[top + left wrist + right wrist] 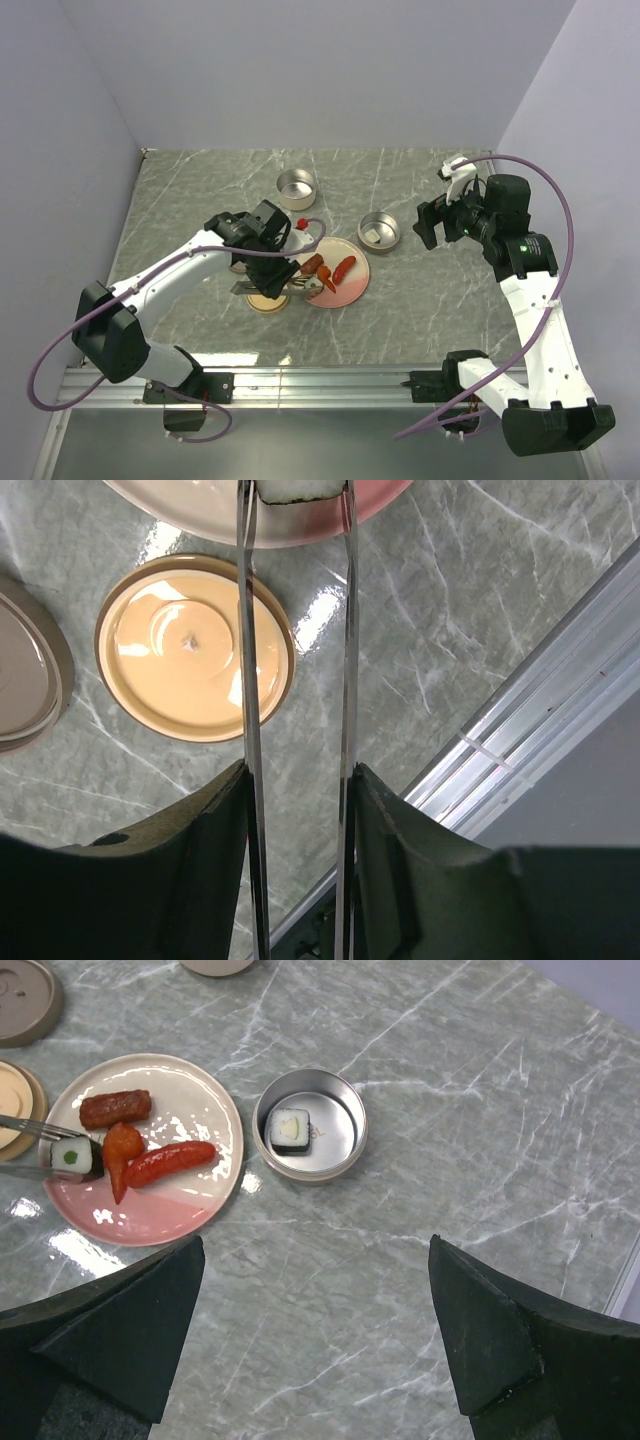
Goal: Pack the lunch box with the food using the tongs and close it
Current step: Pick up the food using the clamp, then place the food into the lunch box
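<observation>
Near the middle of the worktop, a little toward its near edge, sits the plate (150,1222); on the plate's left rim lies one sushi roll piece (295,489), and that is the bit I am after. My left gripper (298,780) is clamped on the tongs (247,680), one finger pressing each thin arm; the tongs run long and straight out in front of it, and the piece sits right between their two tips. Both tips seem to touch its sides.

The other food is on the plate too: a dark sausage (115,1108), a red sausage (170,1162) and a carrot piece (119,1152), all just past the roll.

The tin (262,1142) stands just beside the plate, on the side toward the right edge of the worktop; one roll piece lies in it already. So I think the carry goes straight on along the tongs, over the plate, to that tin.

My right gripper (315,1245) hangs above the worktop with its fingers wide apart and nothing between them; it is nearer the tin, but it has no tongs.
</observation>
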Available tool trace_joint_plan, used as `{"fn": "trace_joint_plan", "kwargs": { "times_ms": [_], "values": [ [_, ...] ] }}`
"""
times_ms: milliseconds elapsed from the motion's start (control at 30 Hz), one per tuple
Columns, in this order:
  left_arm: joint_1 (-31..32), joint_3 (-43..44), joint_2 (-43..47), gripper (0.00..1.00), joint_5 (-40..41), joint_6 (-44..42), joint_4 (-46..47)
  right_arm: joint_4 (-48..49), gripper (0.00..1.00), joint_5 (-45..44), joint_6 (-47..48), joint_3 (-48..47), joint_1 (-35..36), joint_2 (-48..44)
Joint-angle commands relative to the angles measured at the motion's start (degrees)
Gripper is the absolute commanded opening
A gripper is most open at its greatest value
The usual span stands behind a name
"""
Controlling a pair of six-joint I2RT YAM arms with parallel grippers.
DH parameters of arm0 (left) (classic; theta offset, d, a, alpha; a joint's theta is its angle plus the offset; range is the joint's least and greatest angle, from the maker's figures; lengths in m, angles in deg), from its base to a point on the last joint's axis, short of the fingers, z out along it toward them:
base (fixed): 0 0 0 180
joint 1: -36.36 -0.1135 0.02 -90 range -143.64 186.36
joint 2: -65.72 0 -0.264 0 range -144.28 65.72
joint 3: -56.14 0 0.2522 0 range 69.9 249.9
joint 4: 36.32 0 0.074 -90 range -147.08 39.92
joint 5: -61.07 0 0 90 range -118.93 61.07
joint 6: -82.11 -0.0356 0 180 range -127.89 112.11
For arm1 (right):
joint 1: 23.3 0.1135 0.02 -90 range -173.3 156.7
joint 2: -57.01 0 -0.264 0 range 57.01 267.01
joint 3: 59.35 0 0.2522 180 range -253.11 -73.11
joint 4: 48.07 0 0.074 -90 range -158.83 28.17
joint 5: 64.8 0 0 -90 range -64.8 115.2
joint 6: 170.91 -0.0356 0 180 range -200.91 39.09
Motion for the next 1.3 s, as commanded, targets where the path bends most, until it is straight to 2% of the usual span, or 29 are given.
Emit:
{"fn": "trace_joint_plan", "kwargs": {
  "times_ms": [0,233,433,600,700,933,1100,1267],
  "values": [
    [0.41,2.94,-0.22,0.47,-0.34,0.81,0.96,1.35,0.99,0.00,0.28,-0.39,-0.39,-0.90],
    [0.41,5.39,-0.05,0.34,-0.08,-0.16,-1.14,0.92,1.00,-0.52,0.89,-0.22,-0.39,-1.42],
    [0.41,11.01,1.54,0.31,-2.00,-1.30,-3.96,0.82,0.99,0.00,0.80,0.13,-0.39,-1.42],
    [0.41,17.69,0.05,0.30,-4.21,-1.12,-1.33,1.35,0.99,0.27,0.10,0.13,-0.39,-1.25],
    [0.41,25.32,-3.99,0.29,-4.65,-0.07,0.34,0.83,0.99,0.53,-0.43,-0.65,-0.39,-0.90],
    [1.46,33.34,-14.61,0.28,-6.32,4.23,5.70,0.21,0.99,0.44,-1.66,-1.19,-0.39,-0.81],
    [2.00,40.62,-21.48,0.28,-2.73,3.89,5.44,-1.63,0.99,-1.22,-1.05,-3.20,-0.65,-0.11],
    [2.17,43.46,-25.97,0.29,-2.10,0.55,5.62,-2.60,0.99,-2.02,0.27,-3.65,-0.91,-0.10]
  ]
}}
